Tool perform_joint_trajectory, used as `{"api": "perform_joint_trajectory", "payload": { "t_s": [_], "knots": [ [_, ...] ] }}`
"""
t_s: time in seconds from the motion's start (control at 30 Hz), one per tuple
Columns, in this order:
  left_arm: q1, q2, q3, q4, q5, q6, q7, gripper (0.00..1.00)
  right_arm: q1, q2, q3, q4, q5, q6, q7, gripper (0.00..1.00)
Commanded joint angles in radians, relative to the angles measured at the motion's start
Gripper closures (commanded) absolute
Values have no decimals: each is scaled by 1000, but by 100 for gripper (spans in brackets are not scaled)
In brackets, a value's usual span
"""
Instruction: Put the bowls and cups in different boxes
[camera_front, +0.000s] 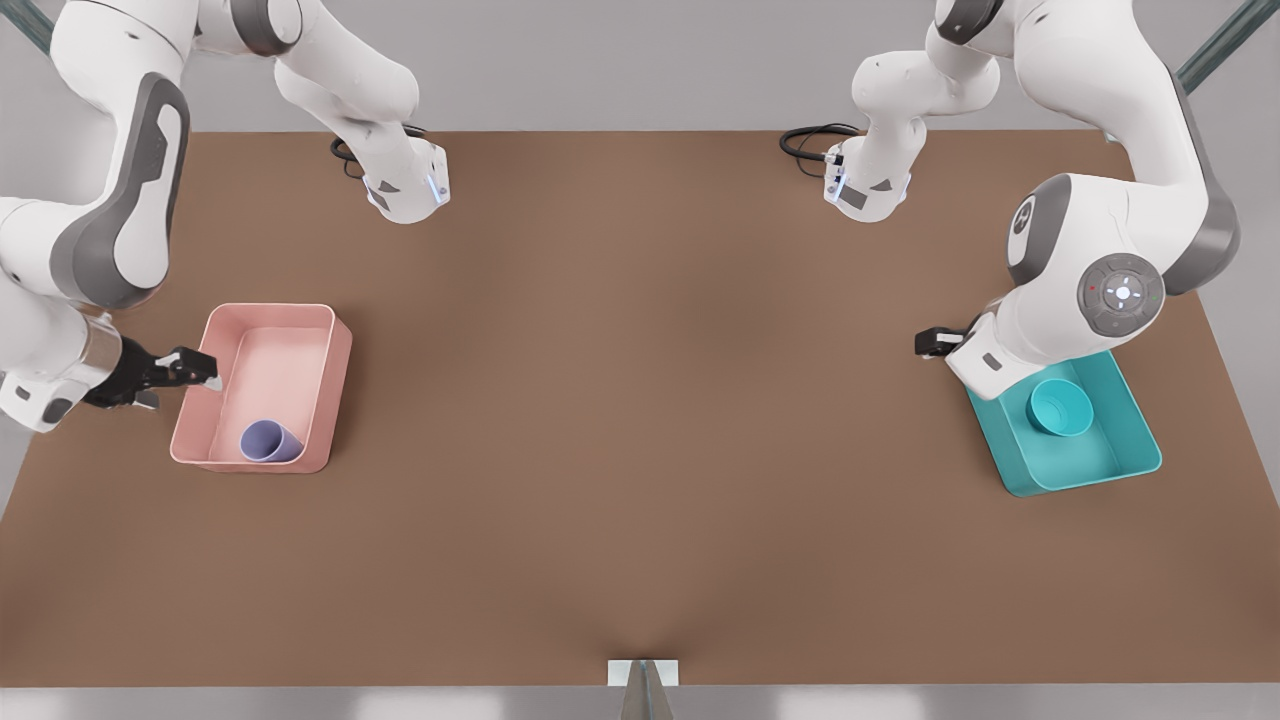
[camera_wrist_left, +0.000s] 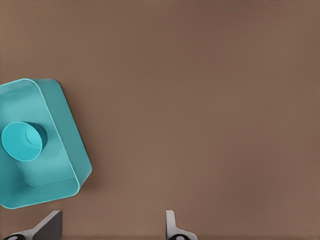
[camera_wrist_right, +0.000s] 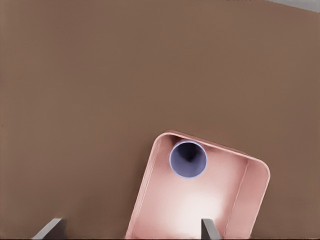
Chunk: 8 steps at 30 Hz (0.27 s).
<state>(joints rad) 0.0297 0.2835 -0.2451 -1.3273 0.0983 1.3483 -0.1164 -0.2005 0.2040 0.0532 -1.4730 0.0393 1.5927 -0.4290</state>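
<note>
Cup (camera_front: 270, 441) stands in pink box (camera_front: 300, 316); bowl (camera_front: 1060, 407) sits in teal box (camera_front: 1085, 470). You see right gripper (camera_front: 195, 370) released beside pink box, left gripper (camera_wrist_left: 107, 225) spread apart, empty, near teal box.

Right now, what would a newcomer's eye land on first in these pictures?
Two coloured boxes on the brown table: the pink box at the front view's left, holding the lavender cup standing upright, and the teal box at the right, holding the teal bowl. The right claw is open at the pink box's rim; the left claw is open beside the teal box.
</note>
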Motion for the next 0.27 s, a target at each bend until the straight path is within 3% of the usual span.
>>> {"api": "perform_joint_trajectory", "payload": {
  "t_s": [0.0,0.23],
  "knots": [
    [1,-1,0,0,0,-1,0,0,24,-93,2,-76,-10,-132,288,0],
    [1,-1,0,0,0,-1,0,0,47,-98,-1,-61,-15,-128,374,0]
  ]
}}
